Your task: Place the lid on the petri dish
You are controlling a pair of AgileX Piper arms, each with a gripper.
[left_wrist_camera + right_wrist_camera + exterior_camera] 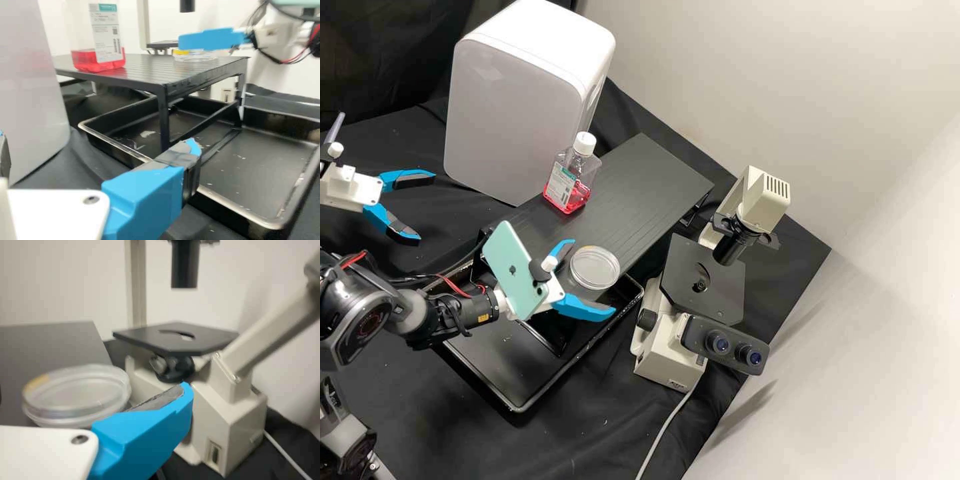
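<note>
One petri dish (594, 267), with one clear lid (75, 385) seen on it, is set at the near corner of the single raised shelf (633, 193). The shelf is stood in one black tray (513, 393) on the tabletop (607, 427), with one flask (570, 177) of red liquid at its left edge and one microscope (707, 300) placed to the right. Of the two arms, the right end effector (591, 277) is held level at the dish with its fingers spread to either side, while the left end effector (425, 207) is held well apart at the far left, its fingers likewise spread.
</note>
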